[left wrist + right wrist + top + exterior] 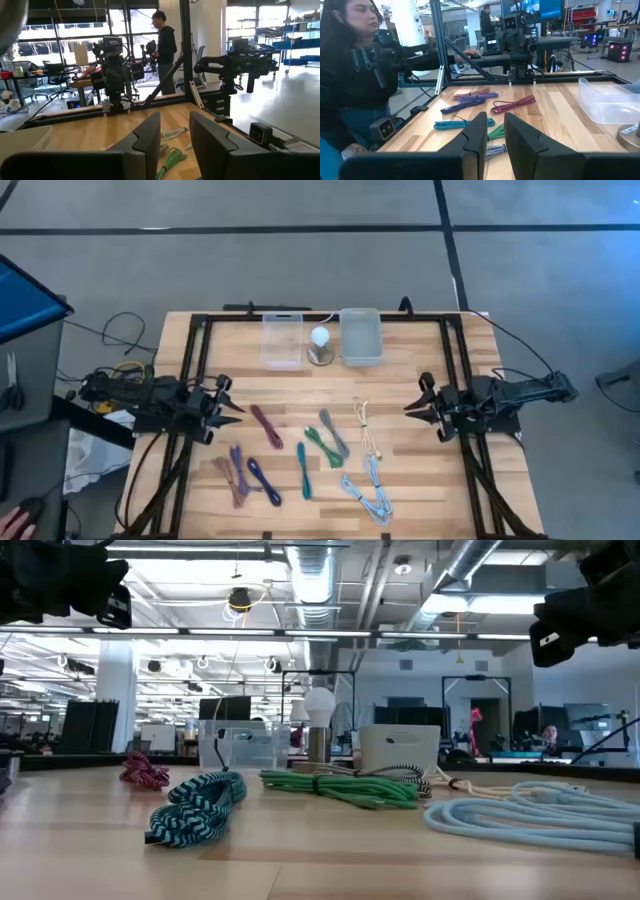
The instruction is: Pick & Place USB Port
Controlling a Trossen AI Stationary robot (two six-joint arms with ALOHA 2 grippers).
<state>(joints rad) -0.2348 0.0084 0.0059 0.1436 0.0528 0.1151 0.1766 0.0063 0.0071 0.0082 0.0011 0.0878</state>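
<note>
Several bundled USB cables lie on the wooden table between my two arms: a maroon one [265,425], a grey one [333,430], a green one [322,447], a teal one [302,470], purple and blue ones [250,472], a beige one [368,430] and a light-blue one [368,495]. My left gripper [232,412] hovers at the table's left, level, pointing toward the cables, slightly open with nothing between its fingers [175,125]. My right gripper [412,408] faces it from the right, with a narrow gap and nothing in it [495,122].
A clear plastic container and an opaque one stand at the table's far edge with a white bulb lamp [320,345] between them. A black frame rail [200,360] runs around the table. A person [355,75] sits beyond the left side.
</note>
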